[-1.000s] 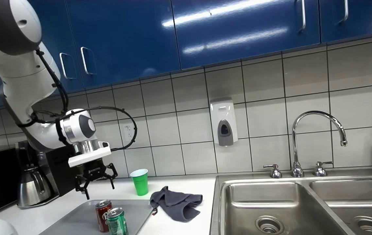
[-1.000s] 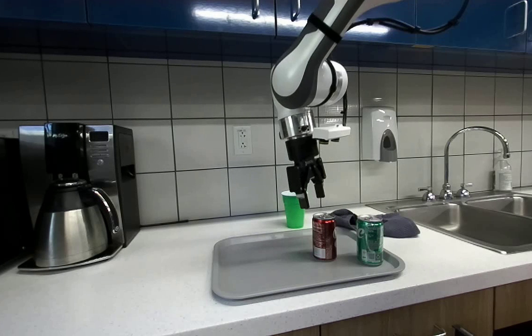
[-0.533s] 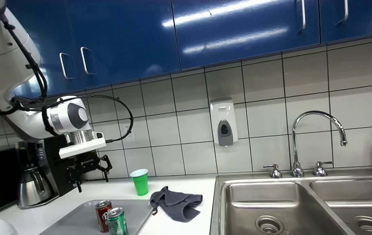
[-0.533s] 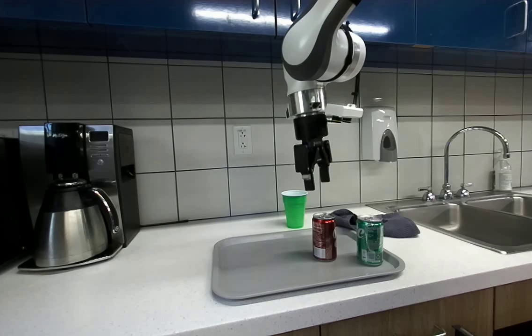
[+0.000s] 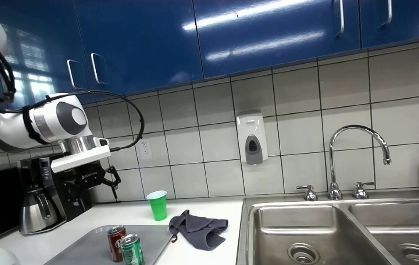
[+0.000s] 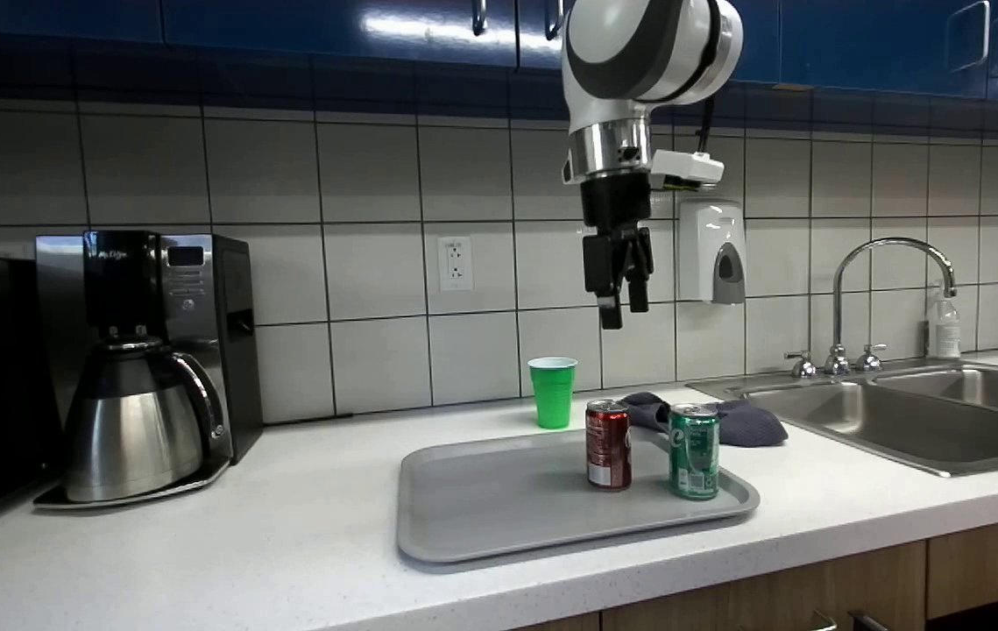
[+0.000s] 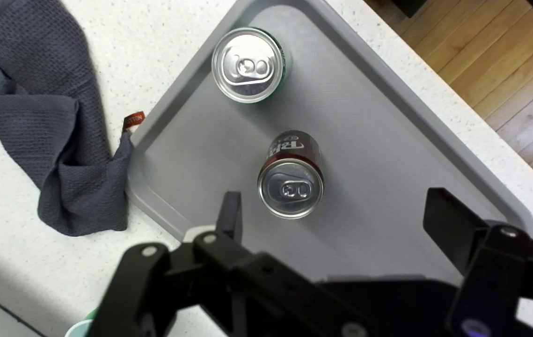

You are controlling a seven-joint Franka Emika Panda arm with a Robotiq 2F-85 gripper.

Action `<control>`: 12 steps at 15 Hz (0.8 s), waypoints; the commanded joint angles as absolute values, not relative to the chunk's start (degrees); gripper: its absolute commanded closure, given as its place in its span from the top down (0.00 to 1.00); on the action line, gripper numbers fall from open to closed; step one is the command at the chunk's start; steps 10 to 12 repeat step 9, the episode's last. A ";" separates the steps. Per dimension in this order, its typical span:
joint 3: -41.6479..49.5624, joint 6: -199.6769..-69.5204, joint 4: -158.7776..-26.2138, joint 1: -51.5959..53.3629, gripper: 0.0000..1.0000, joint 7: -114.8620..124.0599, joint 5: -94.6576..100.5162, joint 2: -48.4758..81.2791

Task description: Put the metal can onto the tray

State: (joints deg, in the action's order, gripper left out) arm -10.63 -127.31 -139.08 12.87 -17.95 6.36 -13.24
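The metal can is small and red with a silvery top. It stands upright on the tray in both exterior views, as the metal can [image 5: 116,243] and the metal can [image 6: 608,445]. The grey tray [image 6: 499,499] lies on the counter and also shows in the wrist view [image 7: 374,140]. My gripper [image 6: 625,314] is open and empty, well above the tray. In the wrist view, the metal can [image 7: 292,187] lies beyond the open fingers of my gripper [image 7: 336,210], nearer the left finger, with nothing between the fingertips.
A green can [image 6: 694,451] stands on the tray beside the red one. A green cup [image 6: 553,394] stands behind the tray. A dark grey cloth [image 5: 198,228] lies between tray and sink [image 5: 294,230]. A coffee maker [image 6: 144,377] stands to one side. Blue cabinets [image 5: 139,44] hang above.
My open gripper has risen and moved away from above the tray's can area, leftward in an exterior view and rightward in an exterior view. The cans and tray have not moved.
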 commanded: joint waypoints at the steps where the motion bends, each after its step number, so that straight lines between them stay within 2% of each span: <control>1: -10.23 -126.84 -145.54 13.85 1.00 -18.14 5.48 -22.46; 4: -10.33 -126.25 -148.86 14.38 1.00 -16.01 5.43 -27.70; 5: -10.09 -127.04 -145.30 13.93 1.00 -17.14 6.57 -22.07; 12: -9.96 -127.00 -147.98 14.39 1.00 -16.62 6.39 -26.11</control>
